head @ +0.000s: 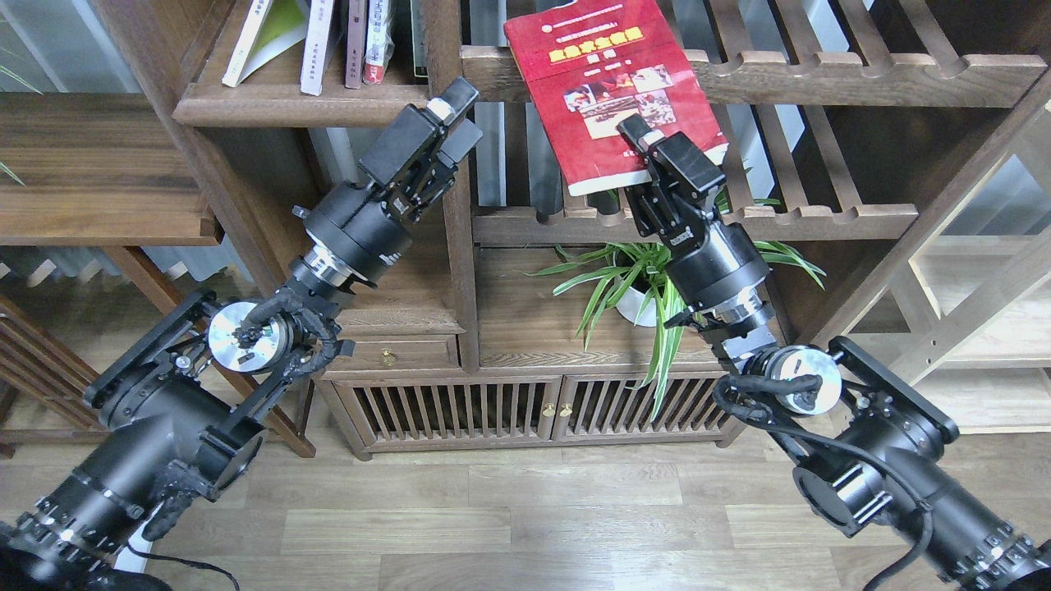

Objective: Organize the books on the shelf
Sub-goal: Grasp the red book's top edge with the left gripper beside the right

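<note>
My right gripper (644, 141) is shut on the lower edge of the thick dark-red book (608, 74) and holds it tilted in front of the upper slatted rack. The dark-brown plank shelf (279, 108) is at the upper left. On it lean a pale lavender-white book (246, 41), a yellow-green one (285, 25) and a few thin books (355, 41). My left gripper (461, 115) is open and empty, just below the shelf's right end, against the upright post (454, 213).
Two slatted racks with scalloped rails (821, 78) fill the middle and right. A potted spider plant (649, 287) stands below the red book. A low cabinet with slatted doors (534, 410) is underneath. A pale wooden rack (985, 328) is at the far right.
</note>
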Controlling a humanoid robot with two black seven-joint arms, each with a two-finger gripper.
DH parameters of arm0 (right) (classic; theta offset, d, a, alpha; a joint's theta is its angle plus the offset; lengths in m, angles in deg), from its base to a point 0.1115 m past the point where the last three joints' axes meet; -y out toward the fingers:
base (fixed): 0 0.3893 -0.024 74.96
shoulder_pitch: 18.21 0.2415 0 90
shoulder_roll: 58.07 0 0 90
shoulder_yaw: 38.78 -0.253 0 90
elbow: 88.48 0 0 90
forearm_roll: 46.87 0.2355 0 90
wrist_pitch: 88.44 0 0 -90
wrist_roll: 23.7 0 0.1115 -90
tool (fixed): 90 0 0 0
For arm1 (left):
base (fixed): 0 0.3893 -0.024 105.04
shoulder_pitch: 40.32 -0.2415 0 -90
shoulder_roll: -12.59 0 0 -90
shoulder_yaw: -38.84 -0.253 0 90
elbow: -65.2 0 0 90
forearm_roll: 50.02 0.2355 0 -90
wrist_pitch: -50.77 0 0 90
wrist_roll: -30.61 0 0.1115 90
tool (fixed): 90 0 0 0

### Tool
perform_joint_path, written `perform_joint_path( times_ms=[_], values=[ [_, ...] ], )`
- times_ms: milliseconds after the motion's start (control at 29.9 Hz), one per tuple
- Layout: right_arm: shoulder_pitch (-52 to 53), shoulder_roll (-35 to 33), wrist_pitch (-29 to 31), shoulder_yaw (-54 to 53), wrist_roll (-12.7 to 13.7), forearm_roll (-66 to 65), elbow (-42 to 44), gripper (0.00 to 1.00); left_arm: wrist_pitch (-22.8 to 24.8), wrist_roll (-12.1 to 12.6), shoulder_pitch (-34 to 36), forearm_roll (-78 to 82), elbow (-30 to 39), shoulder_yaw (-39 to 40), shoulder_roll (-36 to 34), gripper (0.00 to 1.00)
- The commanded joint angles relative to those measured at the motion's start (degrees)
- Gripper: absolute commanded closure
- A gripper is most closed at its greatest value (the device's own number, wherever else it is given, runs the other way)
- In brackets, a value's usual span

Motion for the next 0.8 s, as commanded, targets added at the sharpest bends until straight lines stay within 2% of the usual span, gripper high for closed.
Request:
perform_joint_path(
  times_ms=[0,401,568,769],
  values=[
    [0.35,1.06,-0.02,0.53,0.0,-0.26,0.0,0.98,0.0,0.0,0.93,-0.19,-0.78,-0.05,0.62,0.04],
    [3.87,1.85,-0.02,4.04,0.0,-0.79,0.0,0.98,0.0,0.26,5.84,-2.29,-7.02,-0.13,3.16,0.04],
    [4.22,1.85,-0.02,3.96,0.0,-1.05,0.0,0.99,0.0,3.07,8.48,-4.14,-10.0,-0.13,3.16,0.06],
    [3.7,0.36,-0.02,4.04,0.0,-1.23,0.09,0.98,0.0,4.04,9.89,-4.32,-11.59,-0.22,3.16,0.12]
  ],
)
